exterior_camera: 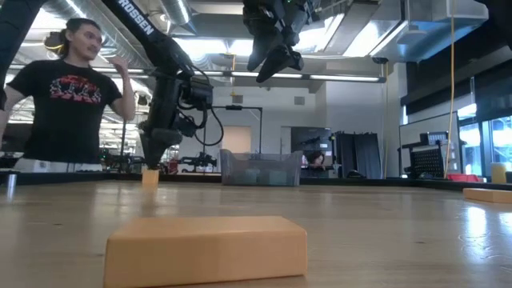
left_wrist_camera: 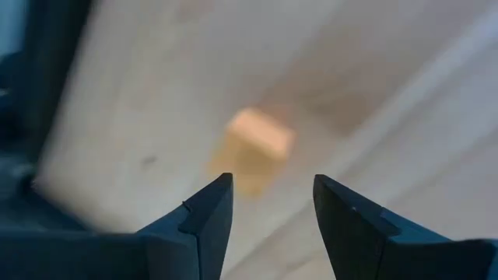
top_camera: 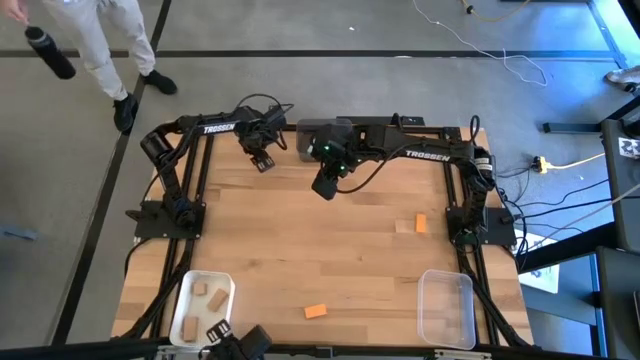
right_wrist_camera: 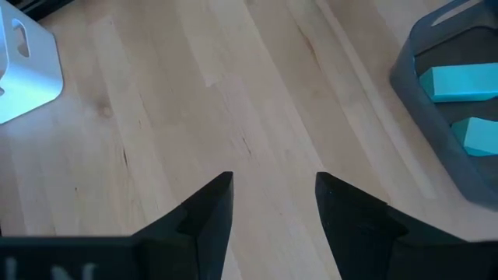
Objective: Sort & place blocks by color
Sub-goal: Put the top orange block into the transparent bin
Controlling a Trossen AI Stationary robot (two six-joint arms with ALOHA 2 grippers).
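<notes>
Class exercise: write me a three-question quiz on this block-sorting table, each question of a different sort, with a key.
1. True or false: the left gripper is shut on an orange block.
2. In the dark grey bin, the blocks are: A orange, B teal, C tan.
3. Fill in: the white bin holds ___ blocks.

Key: 1 false, it is open above it; 2 B; 3 tan.

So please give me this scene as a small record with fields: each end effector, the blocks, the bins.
left end effector: open, above an orange block, far left of table
right end effector: open, empty, raised near grey bin
grey bin: teal blocks
white bin: tan blocks
clear bin: looks empty
loose: orange blocks
</notes>
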